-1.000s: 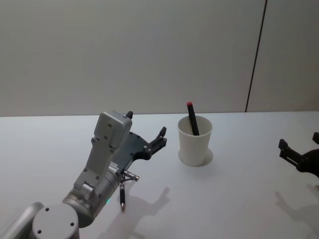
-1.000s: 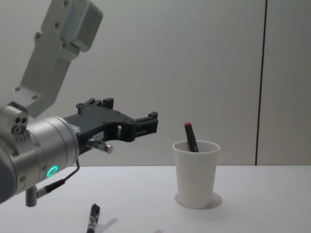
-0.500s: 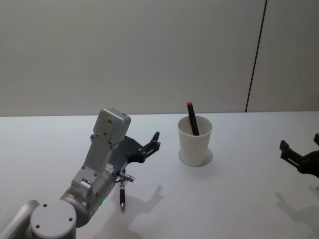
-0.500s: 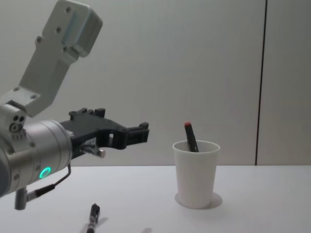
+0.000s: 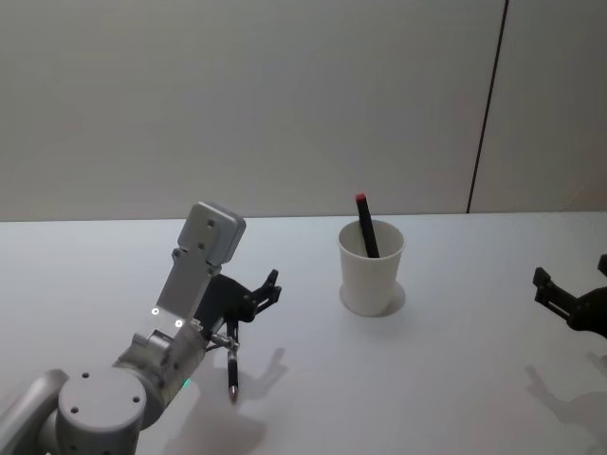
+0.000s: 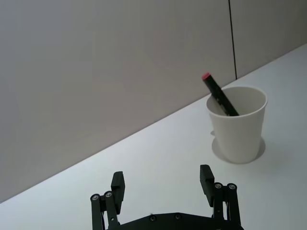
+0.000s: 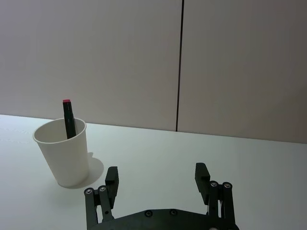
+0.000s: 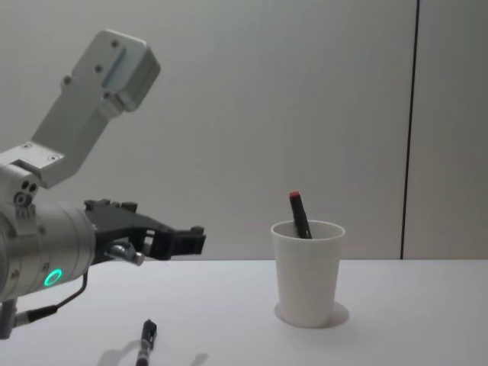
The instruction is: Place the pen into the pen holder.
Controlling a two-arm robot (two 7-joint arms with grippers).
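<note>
Judged about half done. Above the table (image 5: pixel 455 379), left gripper (image 6: pixel 162 177) spread and empty, hanging well left of the cup (image 5: pixel 372 270); right gripper (image 7: pixel 157 171) likewise spread, parked far right. One pen (image 5: pixel 365 227) standing in the cup (red tip up). Left to do: lifting the second pen (image 5: pixel 231 374), flat below the left gripper.

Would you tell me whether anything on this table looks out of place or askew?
A dark pen lies loose on the white table near the open left gripper, outside the white paper cup. The red-tipped black pen leans in that cup. The right gripper hangs open at the right. Nothing is spilled.
</note>
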